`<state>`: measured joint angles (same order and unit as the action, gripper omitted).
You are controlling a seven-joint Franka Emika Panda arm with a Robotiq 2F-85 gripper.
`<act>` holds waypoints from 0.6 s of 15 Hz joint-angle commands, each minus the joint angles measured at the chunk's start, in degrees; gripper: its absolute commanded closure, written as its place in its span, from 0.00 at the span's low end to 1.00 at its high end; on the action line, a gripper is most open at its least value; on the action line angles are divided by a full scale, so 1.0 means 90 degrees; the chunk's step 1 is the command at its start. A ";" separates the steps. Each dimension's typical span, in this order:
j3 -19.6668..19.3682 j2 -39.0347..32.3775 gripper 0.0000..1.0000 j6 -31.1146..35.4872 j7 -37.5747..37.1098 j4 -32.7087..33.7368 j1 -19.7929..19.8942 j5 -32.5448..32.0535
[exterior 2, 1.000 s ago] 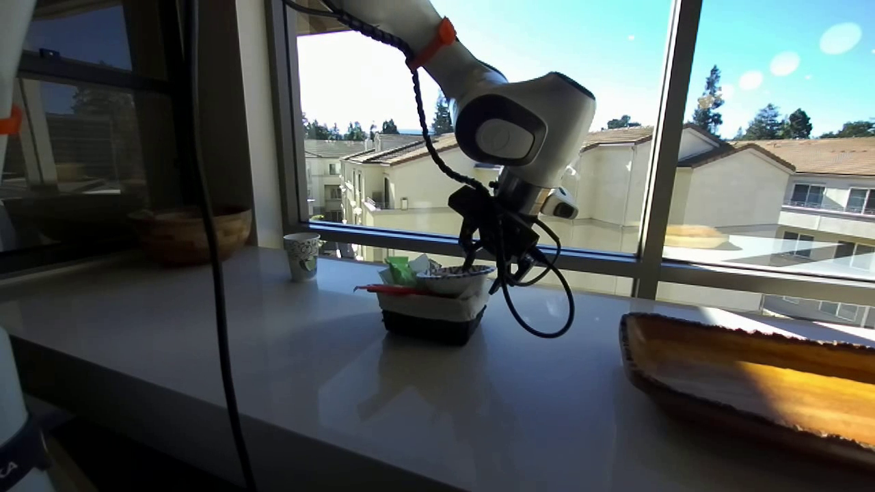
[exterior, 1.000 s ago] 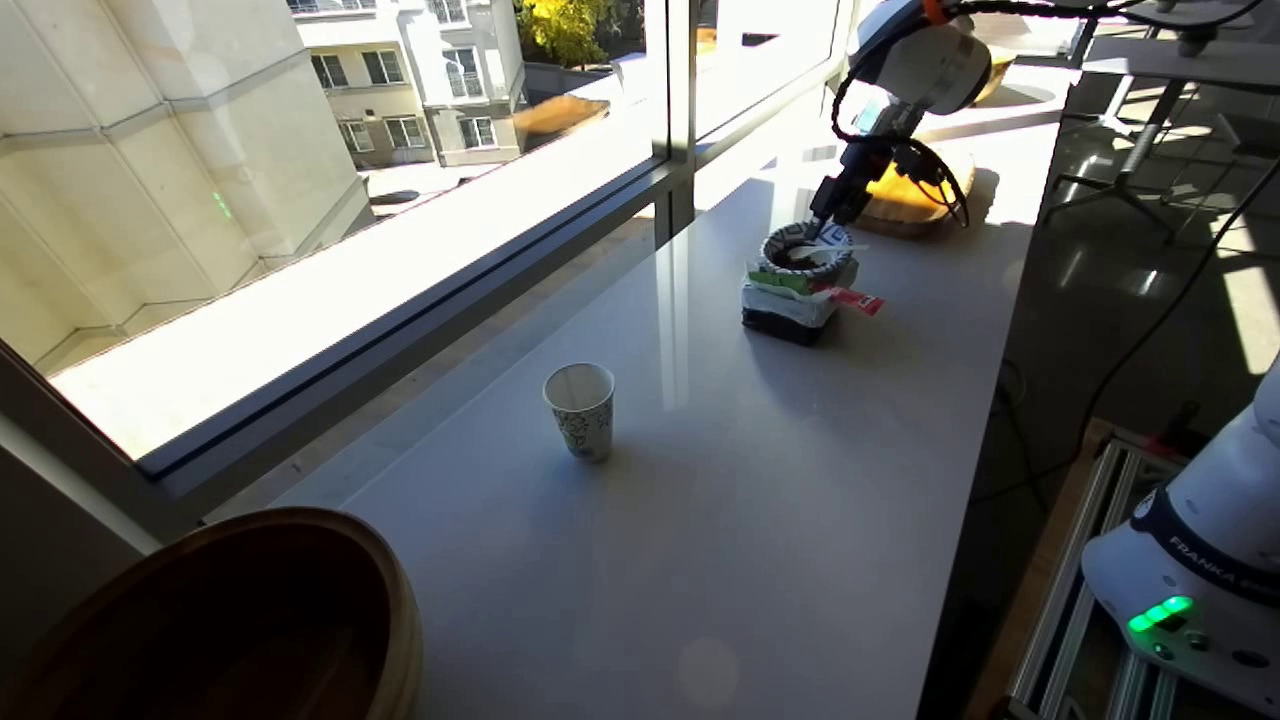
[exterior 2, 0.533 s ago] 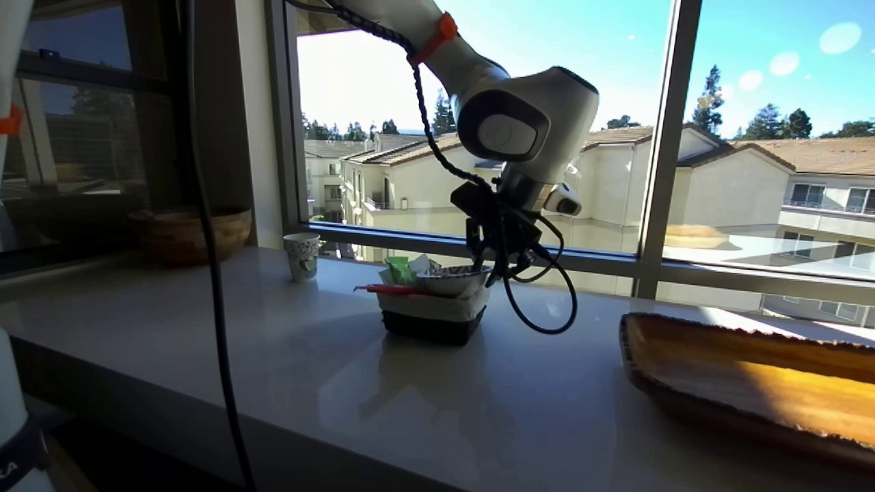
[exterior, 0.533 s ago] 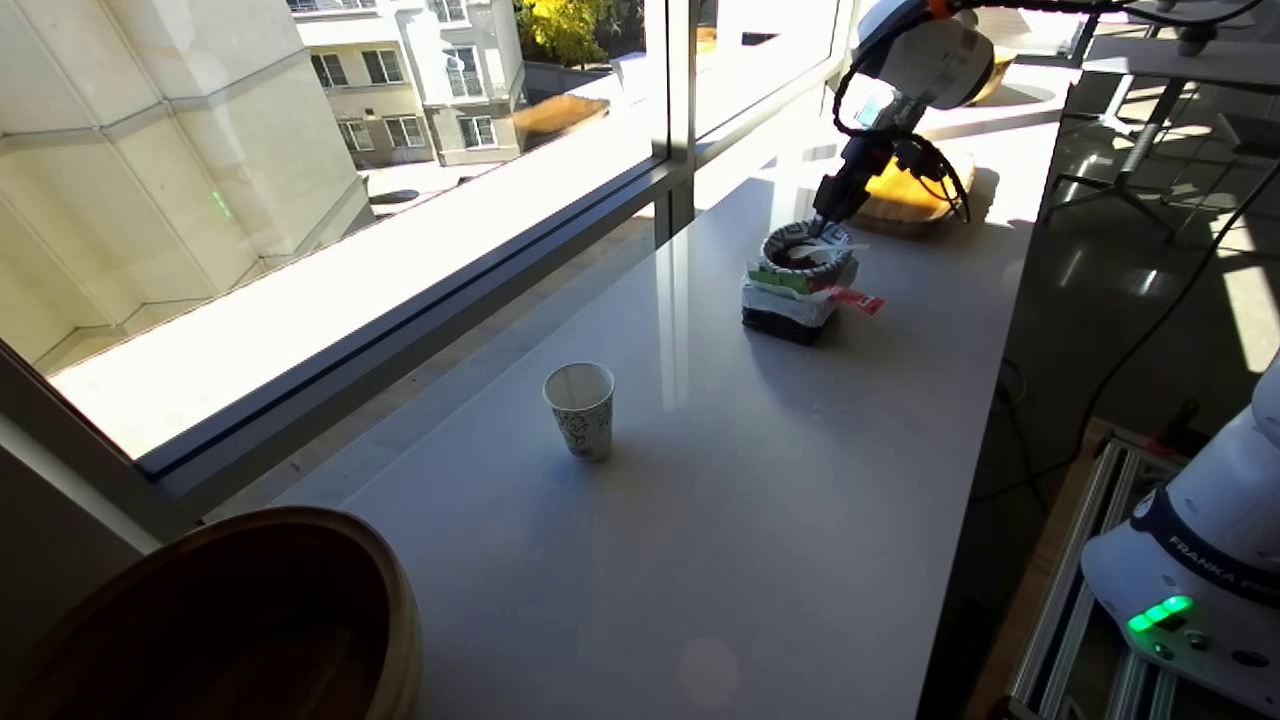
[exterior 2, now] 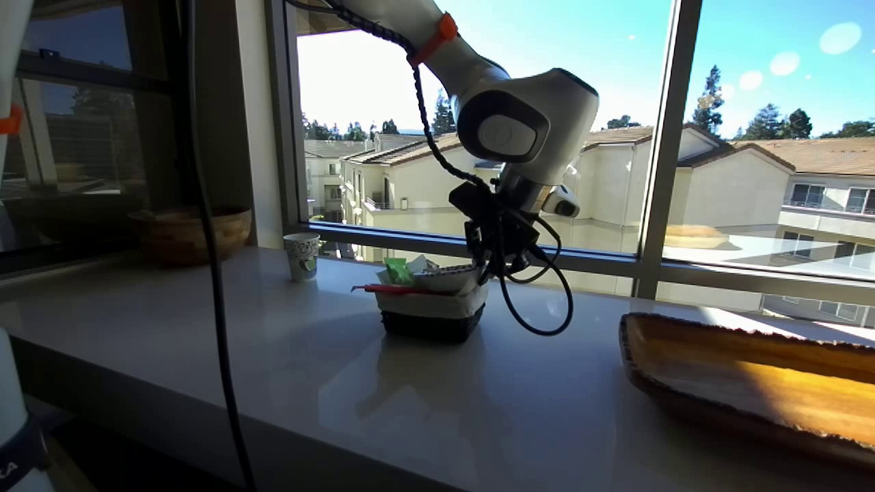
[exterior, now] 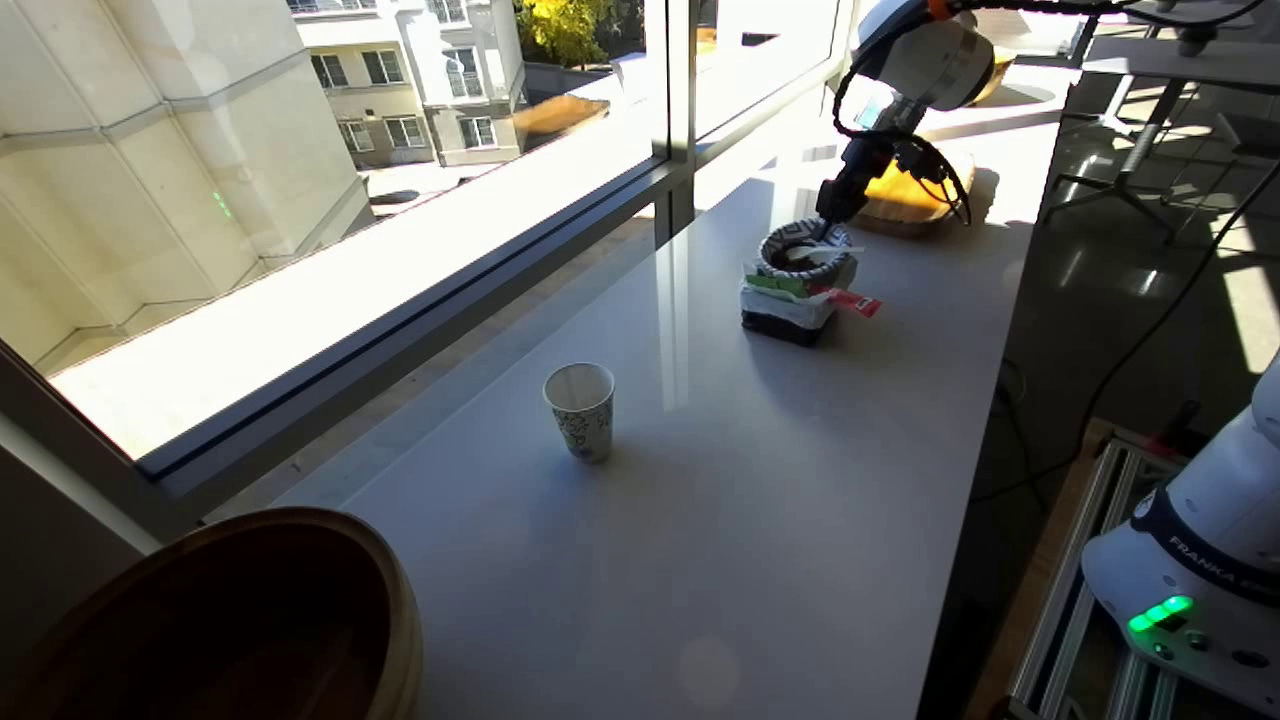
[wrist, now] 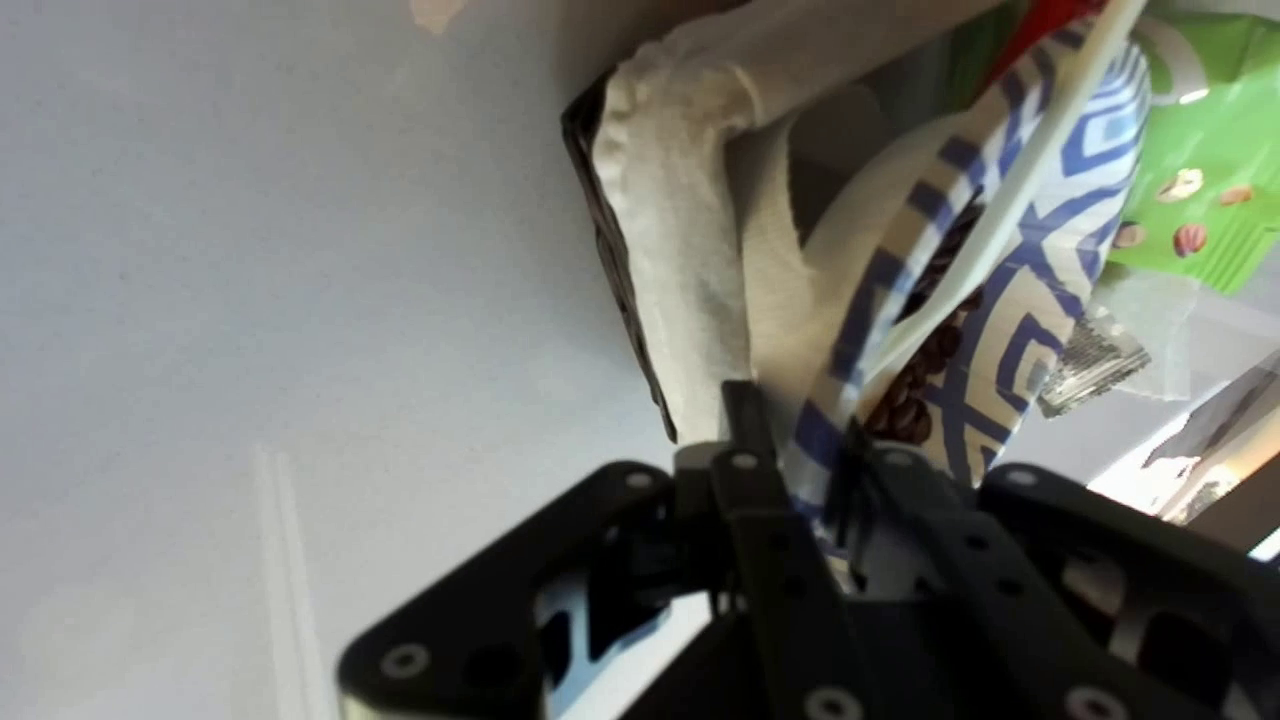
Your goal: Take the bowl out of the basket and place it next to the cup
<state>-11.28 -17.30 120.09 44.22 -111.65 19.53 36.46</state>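
Note:
The bowl (wrist: 1025, 310), a paper one with a blue pattern, sits tilted in the top of the basket (exterior 2: 431, 304), a white-lined box with a dark base. Dark beans (wrist: 905, 410) and a white spoon (wrist: 1010, 190) are in it. My gripper (wrist: 800, 410) reaches down over the bowl's side, one finger outside and one inside the rim, drawn close together on it. The wrist view shows the fingertips at that rim, but their contact is unclear in the exterior views. The patterned paper cup (exterior: 583, 415) stands upright on the table, well apart from the basket.
A green packet (wrist: 1200, 180) and a red packet (exterior: 853, 302) stick out of the basket. Behind my gripper lies a wooden tray (exterior 2: 724, 369). A large brown wooden vessel (exterior: 400, 620) stands beyond the cup, and a window frame (exterior: 450, 360) runs along the table.
My fingers have drawn together on the bowl's rim. The bowl has shifted and tipped slightly, and the basket has moved a little with it. The cup has stayed where it was.

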 commanded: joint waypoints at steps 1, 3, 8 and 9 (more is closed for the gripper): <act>0.0076 0.0108 0.88 -0.0252 -0.0058 -0.0103 0.0121 0.0034; 0.0095 0.0850 0.93 -0.0682 -0.0741 -0.0169 -0.0119 -0.0253; 0.0009 0.0792 0.99 -0.0776 -0.0462 -0.0202 -0.0013 0.0101; -0.0016 0.0786 1.00 -0.0779 -0.0435 -0.0231 0.0006 0.0104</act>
<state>-10.53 -10.31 113.41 38.43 -111.76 18.77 36.23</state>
